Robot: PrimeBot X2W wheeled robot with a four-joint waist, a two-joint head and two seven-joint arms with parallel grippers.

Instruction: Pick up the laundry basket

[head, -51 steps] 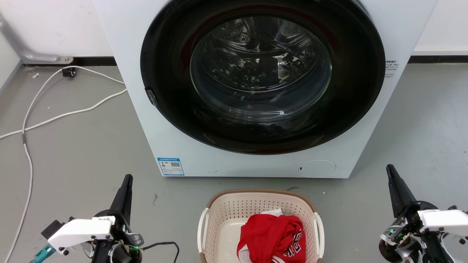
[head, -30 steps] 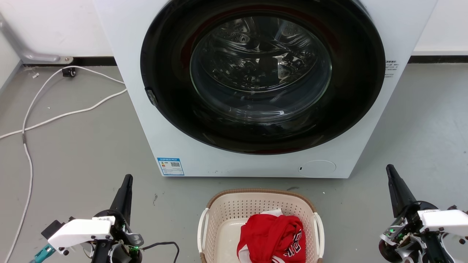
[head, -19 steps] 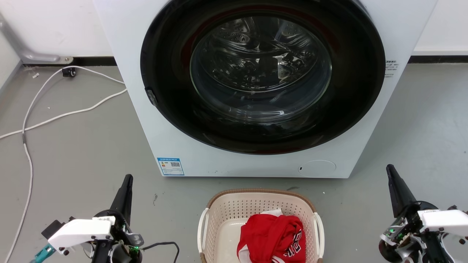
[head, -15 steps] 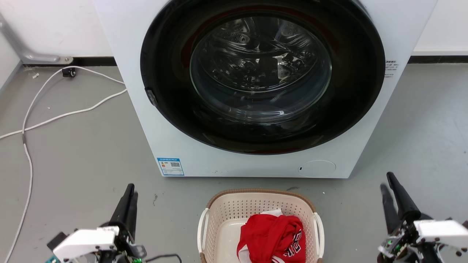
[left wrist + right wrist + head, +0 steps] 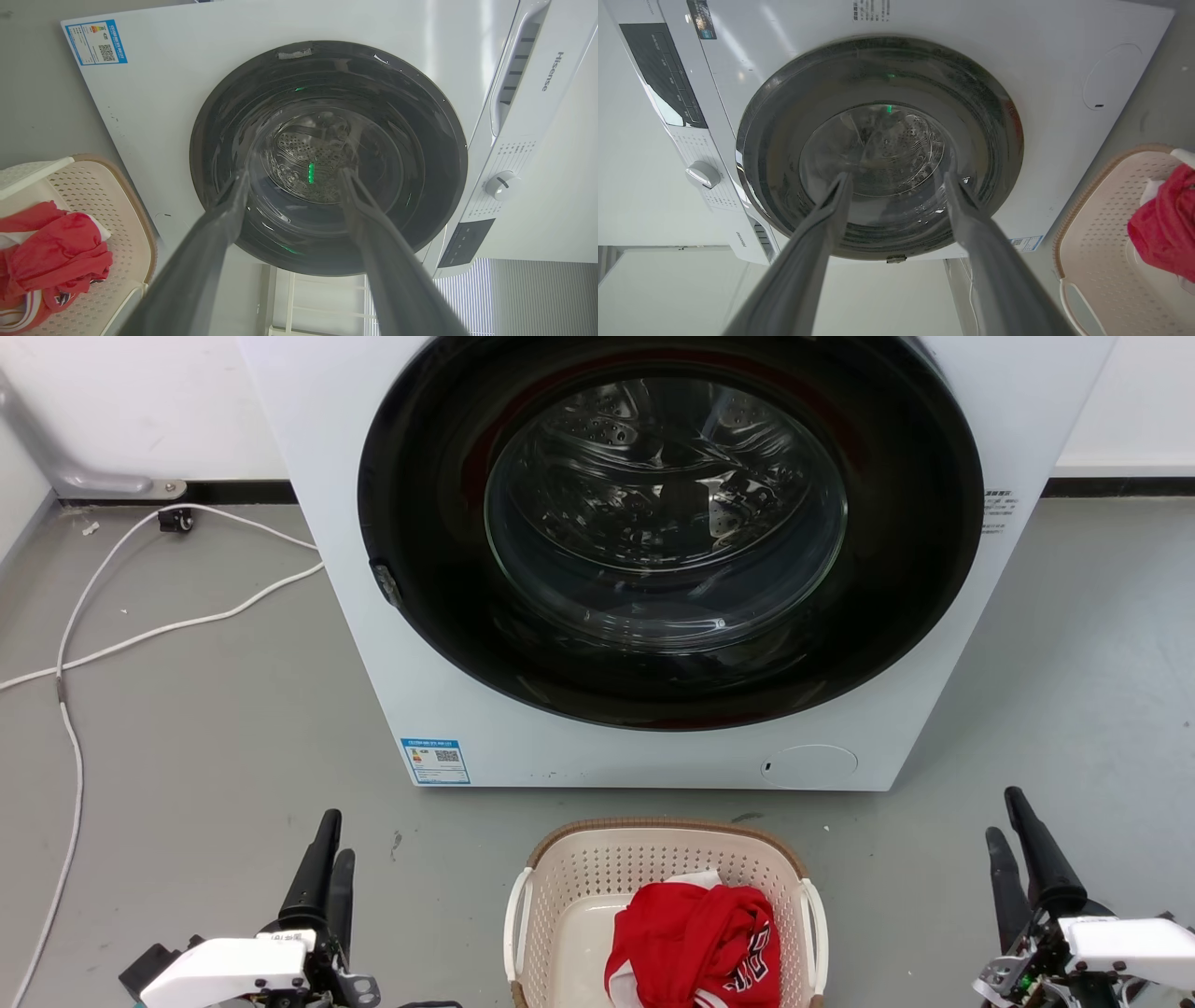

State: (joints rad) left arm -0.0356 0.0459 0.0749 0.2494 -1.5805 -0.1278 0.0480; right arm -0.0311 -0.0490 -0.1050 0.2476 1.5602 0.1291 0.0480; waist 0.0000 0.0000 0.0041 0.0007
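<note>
The right gripper (image 5: 896,179) holds its two long dark fingers spread apart before the round, dark-rimmed glass door (image 5: 878,84) of the white washing machine (image 5: 1041,70). At the right edge sits the cream perforated plastic laundry basket (image 5: 1101,233), brown-rimmed, with a crumpled red garment (image 5: 1164,224) inside.

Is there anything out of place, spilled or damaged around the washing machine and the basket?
Nothing is spilled or broken. The laundry basket stands upright before the washer, the red garment inside it. Only a loose white cable snaking over the floor left of the washer looks untidy.
</note>
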